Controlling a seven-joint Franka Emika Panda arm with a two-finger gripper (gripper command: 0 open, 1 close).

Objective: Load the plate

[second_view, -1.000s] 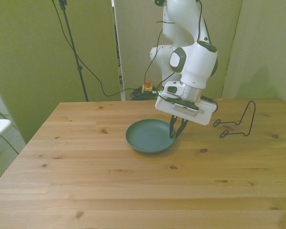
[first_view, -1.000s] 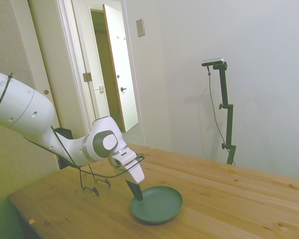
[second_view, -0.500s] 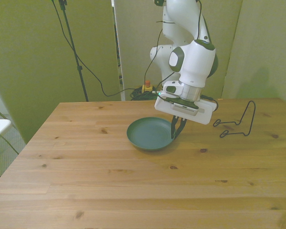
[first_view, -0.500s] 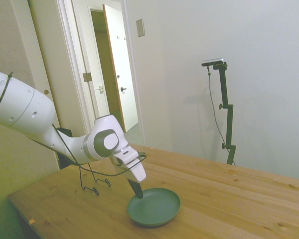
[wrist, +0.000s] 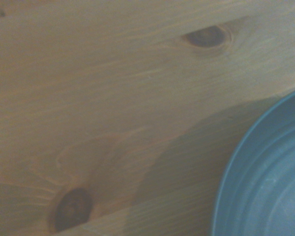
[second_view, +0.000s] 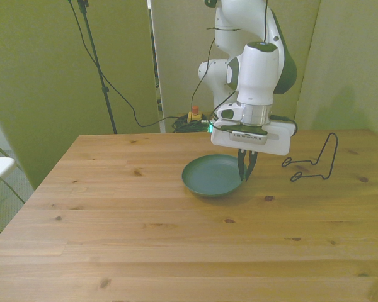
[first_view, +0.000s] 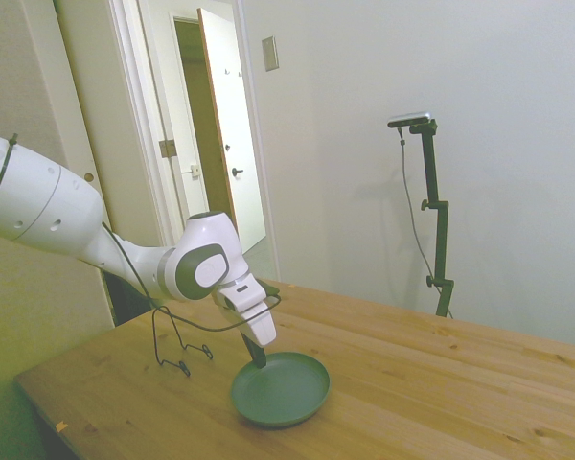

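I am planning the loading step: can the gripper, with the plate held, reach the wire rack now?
Probably yes. The gripper holds the plate by its rim, and the wire rack stands apart on the front view's right, with only bare table between them.

plate [second_view: 215, 176] held just above table [second_view: 145, 233], rack [second_view: 315, 160] at front view's right

side, front, close wrist, shared plate [first_view: 280, 389]

My wrist view is soft and cuts off most of the plate [wrist: 265, 187], leaving only a curved piece of its rim. In the side view, my arm [first_view: 38, 206] runs off the picture's left edge. My gripper [second_view: 246, 175] covers part of the plate's rim there.
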